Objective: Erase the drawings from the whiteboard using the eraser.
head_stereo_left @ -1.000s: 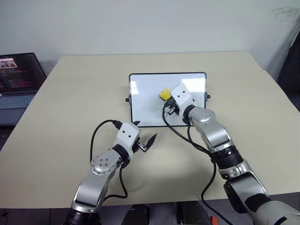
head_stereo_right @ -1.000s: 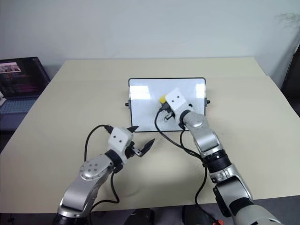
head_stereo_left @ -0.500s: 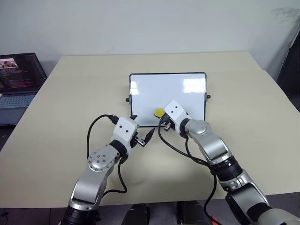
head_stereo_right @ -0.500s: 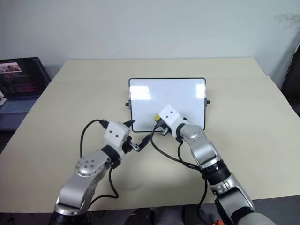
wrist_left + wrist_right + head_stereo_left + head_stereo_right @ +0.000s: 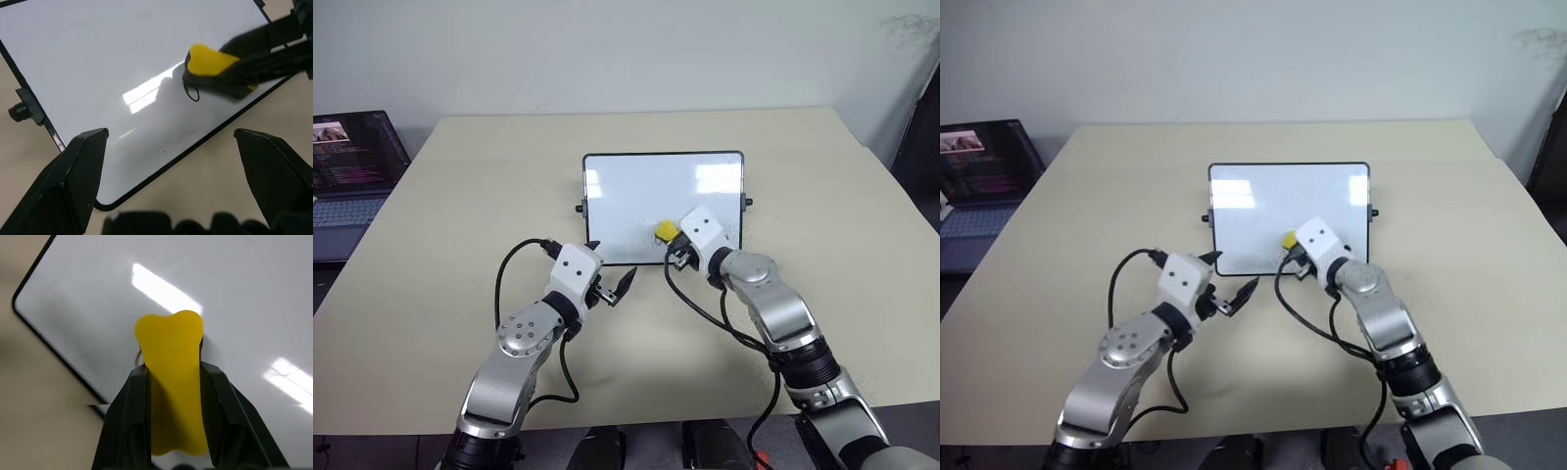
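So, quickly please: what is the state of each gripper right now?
Left gripper: open, holding nothing, beside the small white board with black frame.
Right gripper: closed on the small yellow eraser block, pressed on the board.

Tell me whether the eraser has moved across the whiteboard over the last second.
Yes. The eraser went from mid-board down toward the whiteboard's near edge.

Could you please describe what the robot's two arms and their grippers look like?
Both arms are silver-grey metal with rounded joints; the right arm has black bands lower down. Each wrist carries a white boxy housing with small dark dots. Black cables loop from each housing back along the arm. The left gripper and right gripper each have two black, tapering fingers.
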